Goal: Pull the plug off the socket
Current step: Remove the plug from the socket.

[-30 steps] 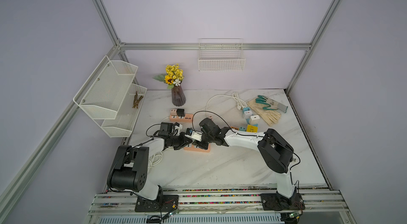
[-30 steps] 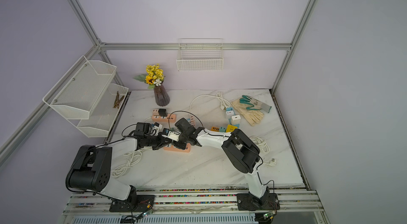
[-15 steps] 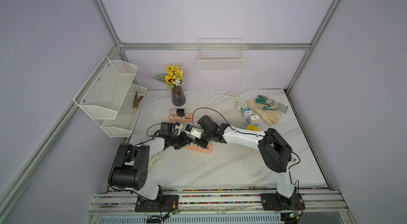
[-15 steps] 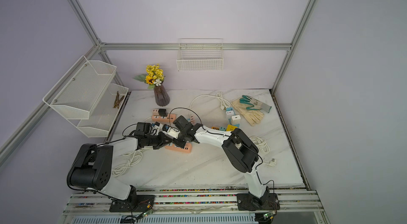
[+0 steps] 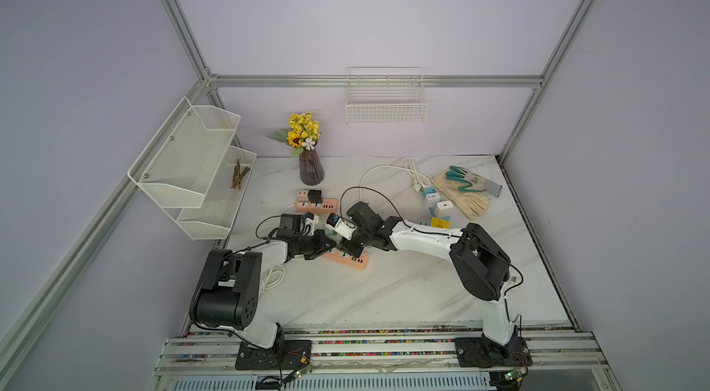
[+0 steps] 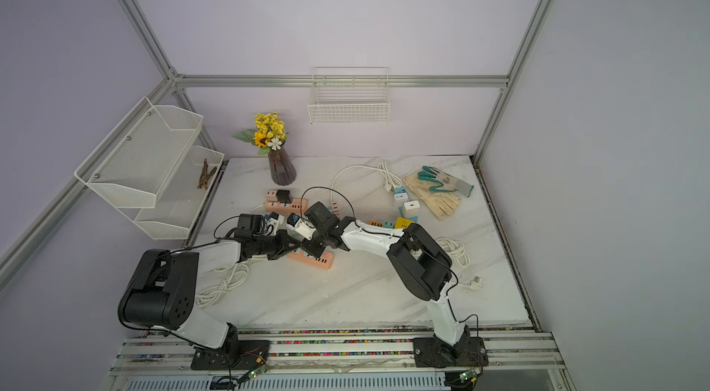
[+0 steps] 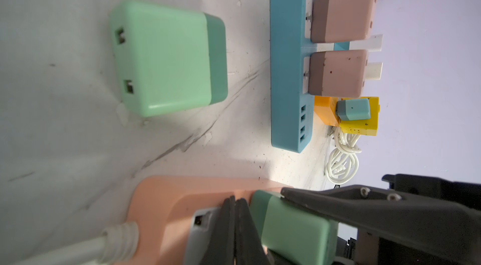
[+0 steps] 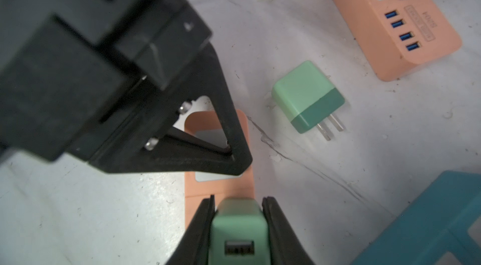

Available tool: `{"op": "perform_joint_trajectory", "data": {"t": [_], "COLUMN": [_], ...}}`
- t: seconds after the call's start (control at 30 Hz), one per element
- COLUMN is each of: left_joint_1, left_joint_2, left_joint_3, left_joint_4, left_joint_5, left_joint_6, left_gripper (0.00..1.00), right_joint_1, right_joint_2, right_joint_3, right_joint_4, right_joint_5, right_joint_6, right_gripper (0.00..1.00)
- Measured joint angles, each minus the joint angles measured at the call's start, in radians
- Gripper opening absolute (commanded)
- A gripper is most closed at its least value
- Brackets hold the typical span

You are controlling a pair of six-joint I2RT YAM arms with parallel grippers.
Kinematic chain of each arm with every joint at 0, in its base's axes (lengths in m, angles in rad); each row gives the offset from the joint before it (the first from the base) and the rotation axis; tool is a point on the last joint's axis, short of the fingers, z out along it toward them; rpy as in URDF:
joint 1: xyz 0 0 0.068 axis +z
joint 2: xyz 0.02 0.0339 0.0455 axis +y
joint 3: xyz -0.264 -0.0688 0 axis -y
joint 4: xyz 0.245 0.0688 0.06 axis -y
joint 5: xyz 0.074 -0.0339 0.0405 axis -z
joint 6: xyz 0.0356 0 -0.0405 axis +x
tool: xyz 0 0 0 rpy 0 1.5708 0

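A peach socket strip (image 5: 351,259) lies at the middle of the marble table, seen in both top views. A green plug (image 8: 238,222) stands in it, its dark base against the strip (image 7: 166,198). My right gripper (image 8: 238,200) is shut on this plug (image 7: 294,227), one finger on each side. My left gripper (image 7: 235,200) is shut, with its tips pressed on the strip's top right beside the plug. From above, the left gripper (image 5: 330,245) and right gripper (image 5: 351,245) meet over the strip (image 6: 319,260).
A loose green plug (image 8: 307,97) lies on the table beside the strip. Behind it are a second peach strip (image 5: 317,202) with a black plug, a blue strip (image 7: 286,68) with two pink plugs, a vase (image 5: 311,170), gloves (image 5: 466,187) and white cables (image 6: 226,281).
My right wrist has shifted a little back and to the left over the strip. The left arm has hardly moved, and its jaws have come fully together.
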Motion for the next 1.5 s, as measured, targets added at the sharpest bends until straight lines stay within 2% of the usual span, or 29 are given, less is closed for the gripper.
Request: {"op": "perform_joint_trajectory", "data": {"t": [0.27, 0.6, 0.97, 1.13, 1.33, 1.4, 1.5], "left_joint_1": [-0.034, -0.05, -0.059, -0.065, -0.067, -0.067, -0.067], "left_joint_2": [-0.003, 0.006, -0.005, -0.003, -0.004, -0.006, -0.018], "left_joint_3": [-0.031, -0.074, -0.106, -0.109, -0.115, -0.115, -0.113], "left_joint_4": [0.065, 0.185, 0.229, 0.245, 0.247, 0.247, 0.235], "left_joint_5": [0.01, 0.003, -0.023, -0.024, -0.024, -0.023, -0.023], "left_joint_6": [-0.044, -0.061, -0.059, -0.059, -0.058, -0.059, -0.06], "left_gripper": [0.07, 0.06, 0.06, 0.06, 0.06, 0.06, 0.06], "right_joint_1": [0.0, -0.005, -0.008, -0.025, -0.022, 0.005, 0.042], "right_joint_2": [-0.005, -0.006, -0.006, -0.006, -0.013, -0.023, -0.037], "right_joint_3": [-0.032, 0.011, 0.013, 0.025, 0.027, 0.02, 0.013], "right_joint_4": [0.045, -0.032, -0.037, -0.062, -0.078, -0.077, -0.074], "right_joint_5": [-0.023, 0.026, 0.032, -0.002, -0.039, 0.019, 0.125], "right_joint_6": [-0.024, 0.107, 0.139, 0.169, 0.064, 0.002, -0.012], "right_gripper": [0.0, 0.0, 0.0, 0.0, 0.0, 0.0, 0.0]}}
